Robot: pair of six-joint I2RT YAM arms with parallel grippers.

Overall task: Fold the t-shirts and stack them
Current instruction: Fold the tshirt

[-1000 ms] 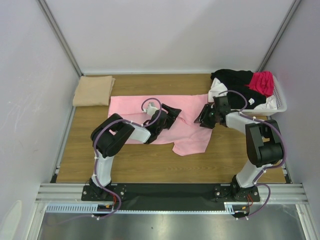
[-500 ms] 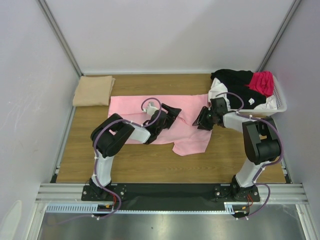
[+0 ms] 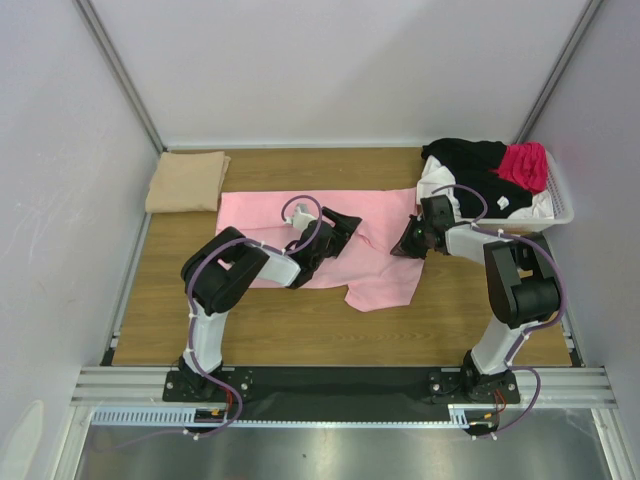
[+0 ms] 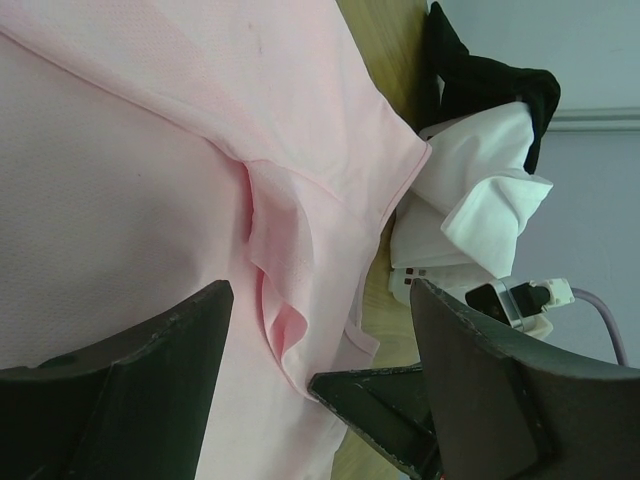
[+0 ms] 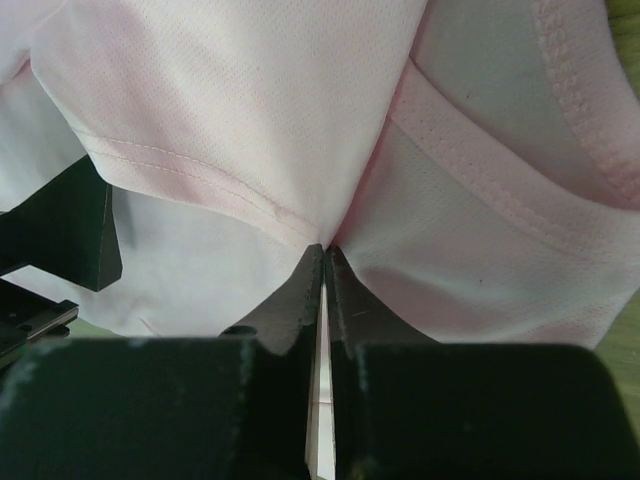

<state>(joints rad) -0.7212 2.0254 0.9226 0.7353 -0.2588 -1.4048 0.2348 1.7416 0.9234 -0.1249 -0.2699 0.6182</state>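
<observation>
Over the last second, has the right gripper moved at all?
Yes. The right gripper edged down, and its fingers closed on the pink t-shirt.

White-and-black jointed arms (image 3: 225, 275), purple cables (image 3: 300, 206) looping over each; matte black, wedge-shaped end effector fingers (image 4: 130, 390).

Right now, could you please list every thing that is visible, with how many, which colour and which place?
pink t-shirt: one, light pink, spread out mid-table
tan t-shirt: one, tan, folded, far left corner
black t-shirt: at least one, black, in the basket
magenta t-shirt: one, magenta, in the basket
white t-shirt: one, white, spilling over the basket's left side
basket: one, white, far right corner
table: one, wood brown
left jaws: one pair, black, open above the pink t-shirt
right jaws: one pair, black, shut on the pink t-shirt's right part
</observation>
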